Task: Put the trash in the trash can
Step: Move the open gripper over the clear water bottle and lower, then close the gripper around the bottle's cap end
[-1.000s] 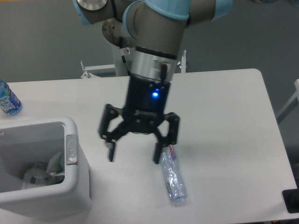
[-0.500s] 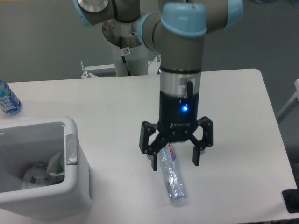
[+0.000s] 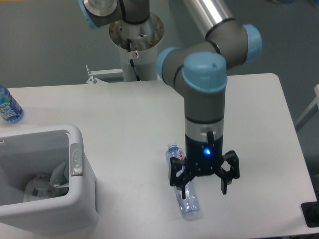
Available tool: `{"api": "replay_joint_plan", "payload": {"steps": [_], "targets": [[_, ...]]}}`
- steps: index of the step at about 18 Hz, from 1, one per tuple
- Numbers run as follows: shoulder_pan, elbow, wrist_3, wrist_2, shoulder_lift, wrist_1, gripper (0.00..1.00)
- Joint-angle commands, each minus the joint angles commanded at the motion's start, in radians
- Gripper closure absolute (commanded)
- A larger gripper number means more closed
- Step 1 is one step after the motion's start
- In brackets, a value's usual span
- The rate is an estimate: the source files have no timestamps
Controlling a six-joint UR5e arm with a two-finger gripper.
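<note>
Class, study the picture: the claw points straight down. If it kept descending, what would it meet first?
Probably the crushed bottle: the open claw hangs over its right side. Depth is unclear, so one finger might reach the bare table first.

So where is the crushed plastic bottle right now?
The crushed bottle lies flat on the table, front centre of the camera view, right of the trash can, directly under the open gripper.

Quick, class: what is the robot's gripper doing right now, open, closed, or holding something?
Gripper: open, holding nothing, low over the crushed bottle lying on the table.
</note>
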Motion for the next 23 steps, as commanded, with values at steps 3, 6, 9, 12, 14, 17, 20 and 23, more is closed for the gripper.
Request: {"api": "replay_joint_plan", "payload": {"steps": [3,6,9,12,14,17,20,23], "targets": [[-0.005,-0.011,0.001,0.002,-0.031,-0.003,0.0],[-0.005,-0.037,0.008,0.003,-0.061,-0.005,0.0],[-0.012,-0.058,0.006,0.009,-0.074,-0.005,0.0],[-0.015,-0.072,0.002,0.029,-0.101,-0.005,0.0],[-0.023,-0.072,0.0,0.034,-0.108,-0.005,0.0],[-0.029,-0.094,0.0,0.057,-0.117,-0.003,0.0],[-0.032,-0.1,0.001,0.064,-0.126,-0.002,0.0],[-0.035,-0.1,0.003,0.075,-0.138,-0.002,0.0]]}}
